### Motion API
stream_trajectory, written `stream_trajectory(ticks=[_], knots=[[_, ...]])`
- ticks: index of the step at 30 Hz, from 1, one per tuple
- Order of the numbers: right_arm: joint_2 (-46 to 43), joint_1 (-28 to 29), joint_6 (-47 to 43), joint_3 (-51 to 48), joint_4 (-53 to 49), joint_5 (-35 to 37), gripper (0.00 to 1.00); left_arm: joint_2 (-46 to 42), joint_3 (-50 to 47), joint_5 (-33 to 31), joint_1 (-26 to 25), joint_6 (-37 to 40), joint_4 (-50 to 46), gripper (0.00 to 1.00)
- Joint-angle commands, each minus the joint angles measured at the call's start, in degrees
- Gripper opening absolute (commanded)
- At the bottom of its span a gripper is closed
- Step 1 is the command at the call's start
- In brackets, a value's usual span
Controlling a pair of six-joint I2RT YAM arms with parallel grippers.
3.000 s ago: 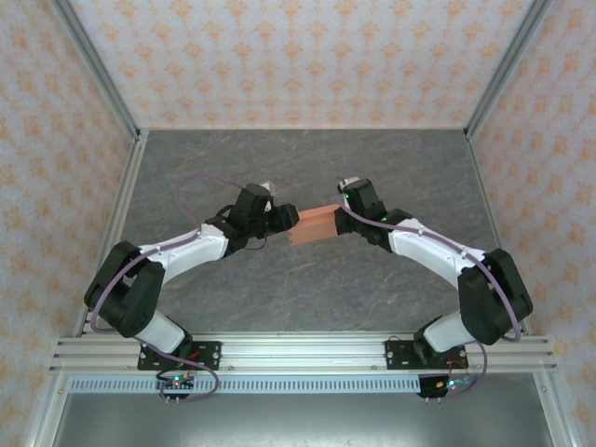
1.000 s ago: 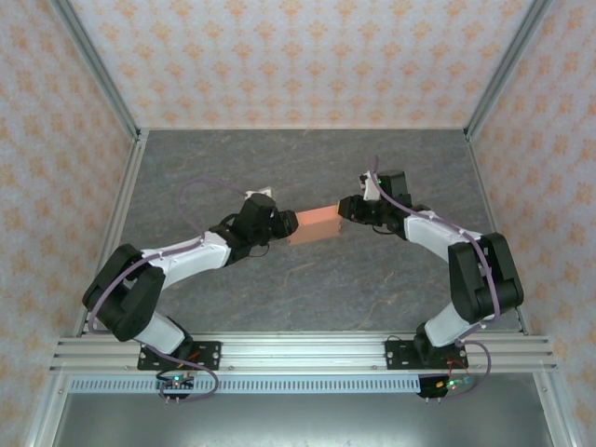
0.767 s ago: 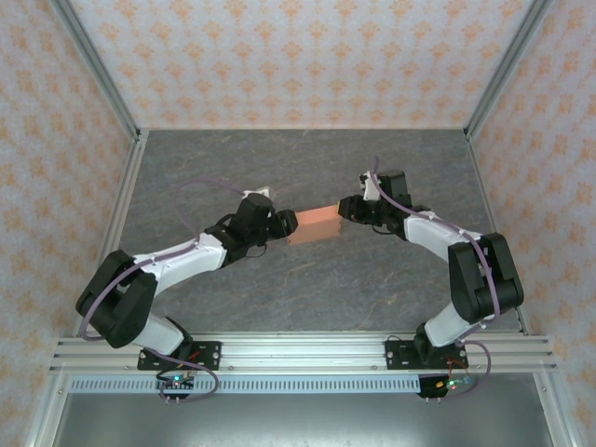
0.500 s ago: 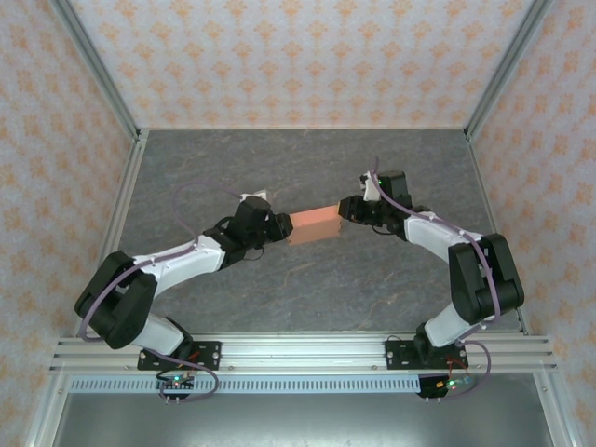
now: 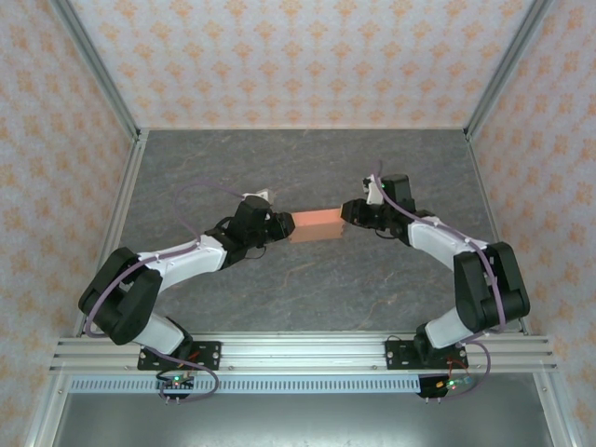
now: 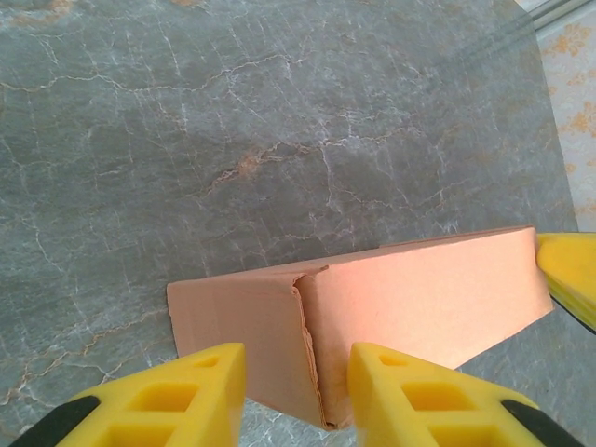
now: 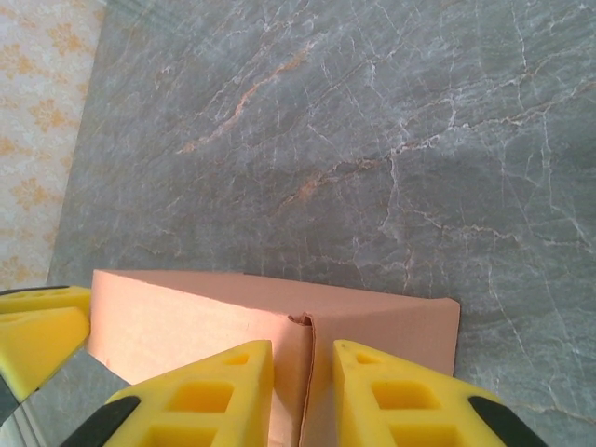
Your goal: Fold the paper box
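Spanning the gap between left pincer [image 5: 284,223] and right pincer [image 5: 349,211] over the bench [image 5: 307,298] from the top, the paper box [image 5: 317,223] is stretching lengthwise, left wrist view, left pincer [image 6: 296,358] is clamping its creased end [image 6: 419,307], right wrist view, right pincer [image 7: 303,354] is pinching the opposite end [image 7: 186,317].

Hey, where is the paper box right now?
In the top view the paper box is near the middle of the table, spanning between the left gripper at its left end and the right gripper at its right end.
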Motion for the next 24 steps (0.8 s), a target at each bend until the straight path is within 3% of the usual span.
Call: stream_trajectory(ticks=[1,14,24], knots=[[-3.0,1.0,0.8,-2.7,-2.1,-2.2,0.24,0.5,-1.8,3.3,-1.0,0.4,-0.2,0.36],[-8.7,4.3,-1.0,-9.4,-2.5,-3.1,0.27,-4.8,-7.0,2.5,-5.1,1.2,0.2,0.39],[-8.0,5.3,-0.5,-11.1,-2.4,2.1,0.27,-3.9,-8.0,-2.8,-5.6,2.7,-2.8,0.42]])
